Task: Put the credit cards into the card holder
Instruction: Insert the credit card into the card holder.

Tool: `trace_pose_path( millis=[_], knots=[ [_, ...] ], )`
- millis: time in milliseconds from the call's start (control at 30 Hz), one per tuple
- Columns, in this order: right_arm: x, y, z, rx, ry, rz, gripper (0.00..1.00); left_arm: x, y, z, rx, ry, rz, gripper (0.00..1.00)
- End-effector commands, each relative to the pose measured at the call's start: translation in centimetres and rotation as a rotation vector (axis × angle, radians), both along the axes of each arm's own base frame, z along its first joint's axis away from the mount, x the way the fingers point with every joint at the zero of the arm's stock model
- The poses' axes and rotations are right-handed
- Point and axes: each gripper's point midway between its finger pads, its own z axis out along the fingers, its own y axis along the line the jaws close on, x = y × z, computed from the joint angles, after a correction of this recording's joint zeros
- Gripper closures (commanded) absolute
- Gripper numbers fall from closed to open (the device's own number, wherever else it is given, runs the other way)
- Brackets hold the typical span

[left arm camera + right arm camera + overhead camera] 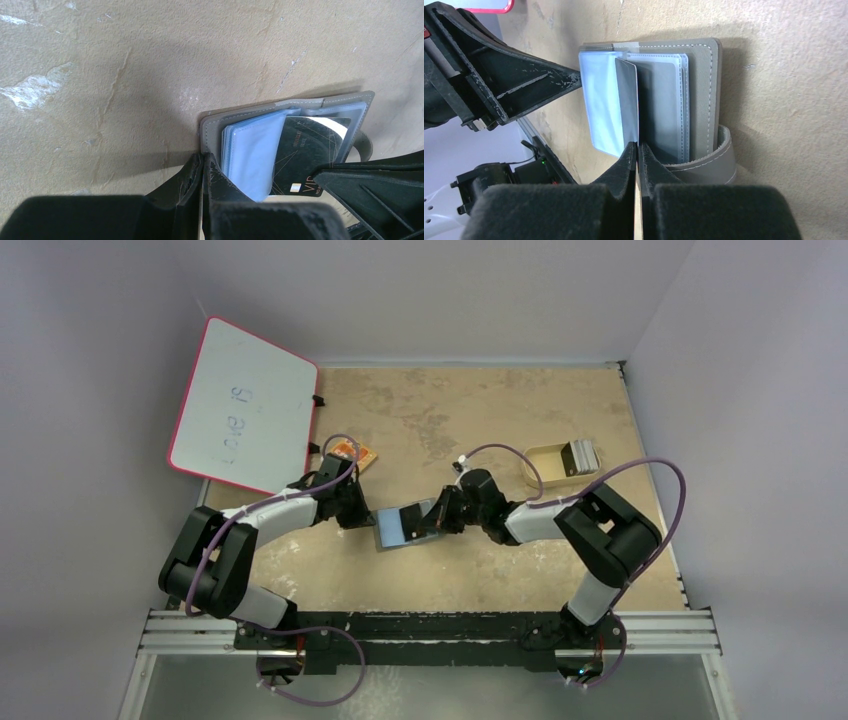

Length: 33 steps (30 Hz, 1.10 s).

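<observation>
The card holder (400,526) lies open mid-table, grey outside (704,100) with light blue sleeves (252,150) fanned up. My right gripper (638,147) is shut on a dark credit card (627,100), printed side up (305,150), whose far end sits among the sleeves. My left gripper (204,159) is shut, its tips on the left edge of the grey cover (212,132). From above, the left gripper (364,518) and right gripper (441,520) flank the holder. More credit cards (581,456) stand stacked in a tray.
A tan tray (545,468) sits at the back right. A red-rimmed whiteboard (240,405) leans at the back left, with a small orange object (356,452) beside it. The holder's strap (724,160) curls up on its right side.
</observation>
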Motion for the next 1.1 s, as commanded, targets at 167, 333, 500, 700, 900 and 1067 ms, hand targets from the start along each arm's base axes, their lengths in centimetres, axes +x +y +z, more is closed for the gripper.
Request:
trace_pose_path(
  millis=[167,333,500,700,900,1067],
  knots=[
    [-0.5,1.3,0.1,0.024,0.013,0.044,0.99,0.0,-0.3,0.6,-0.019,-0.017,0.005,1.0],
    [-0.4,1.3,0.2,0.028,0.012,0.039,0.99,0.0,-0.3,0.6,-0.017,-0.019,0.007,1.0],
    [-0.5,2.0,0.0,0.018,0.012,0.074,0.8,0.0,-0.5,0.7,-0.021,-0.021,0.007,1.0],
    [-0.3,-0.2,0.2,-0.135,-0.017,0.055,0.59,-0.1,-0.5,0.6,-0.015,-0.02,0.004,1.0],
    [1.3,-0.9,1.1,-0.203,-0.084,0.019,0.53,-0.1,-0.8,0.6,-0.032,-0.018,-0.001,1.0],
    [2.2,-0.4,1.1,-0.22,-0.109,0.038,0.5,-0.1,-0.9,0.6,-0.039,-0.018,-0.004,1.0]
  ],
)
